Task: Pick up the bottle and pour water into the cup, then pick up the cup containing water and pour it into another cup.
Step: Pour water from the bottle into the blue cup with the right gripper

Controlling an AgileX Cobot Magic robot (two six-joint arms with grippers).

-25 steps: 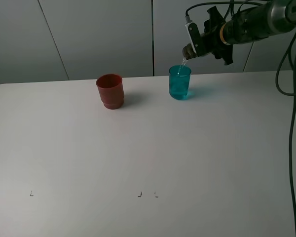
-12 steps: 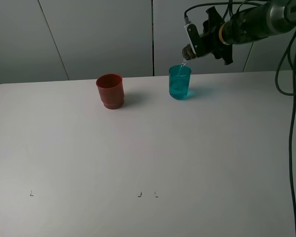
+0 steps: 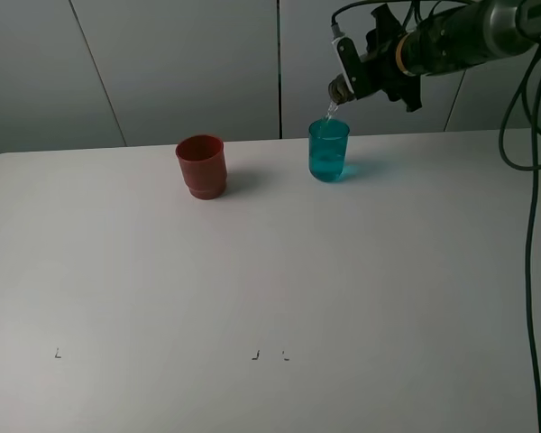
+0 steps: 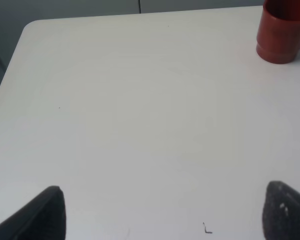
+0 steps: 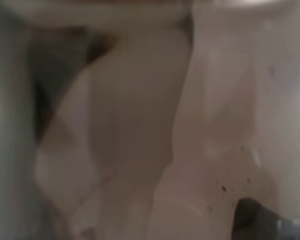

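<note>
White worktop carries the teal cup, and the right jaws, clamped on the bottle tilted just above its rim, could overfill it or drift the thin stream outside; left jaws stand apart, empty.

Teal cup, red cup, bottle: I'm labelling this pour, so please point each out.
teal cup (image 3: 328,153), exterior high view, middle of its side wall.
red cup (image 3: 201,162), exterior high view, upper side wall.
bottle (image 3: 339,90), exterior high view, neck end over the teal cup.
</note>
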